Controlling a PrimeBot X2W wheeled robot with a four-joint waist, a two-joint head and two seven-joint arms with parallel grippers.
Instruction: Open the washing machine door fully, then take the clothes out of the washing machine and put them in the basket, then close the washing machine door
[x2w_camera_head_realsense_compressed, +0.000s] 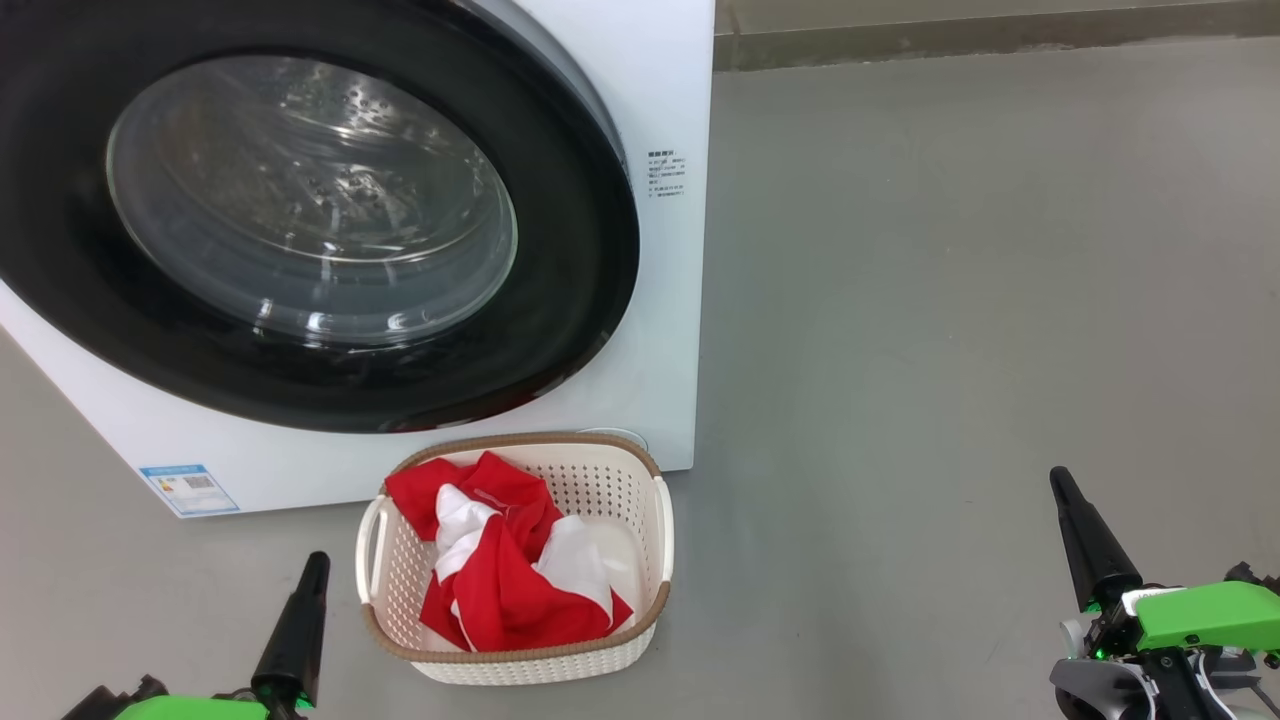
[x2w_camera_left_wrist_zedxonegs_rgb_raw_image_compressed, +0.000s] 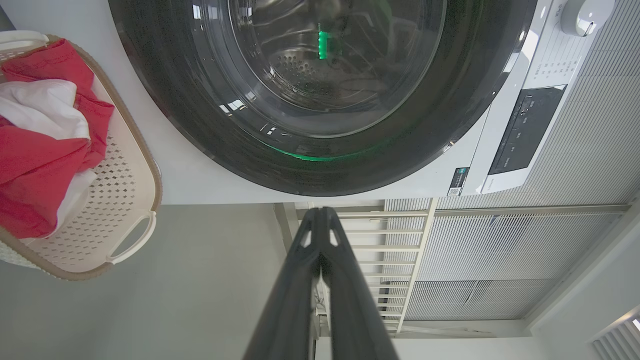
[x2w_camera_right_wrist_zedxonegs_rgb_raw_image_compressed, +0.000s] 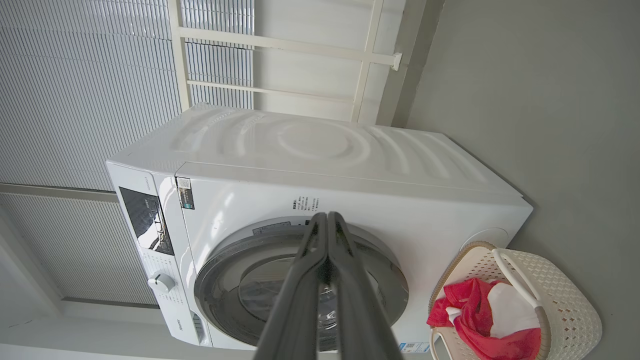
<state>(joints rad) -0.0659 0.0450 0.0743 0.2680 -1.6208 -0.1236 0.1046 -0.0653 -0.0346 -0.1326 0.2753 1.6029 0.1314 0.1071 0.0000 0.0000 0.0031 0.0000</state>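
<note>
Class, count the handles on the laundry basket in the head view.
2. On the basket, the left handle is on its left side and the right handle is opposite; none looks hidden.

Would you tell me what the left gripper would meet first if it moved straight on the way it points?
Probably the washing machine door, its black rim; the left gripper points there with nothing between. Depth is unclear, so possibly the door's glass.
</note>
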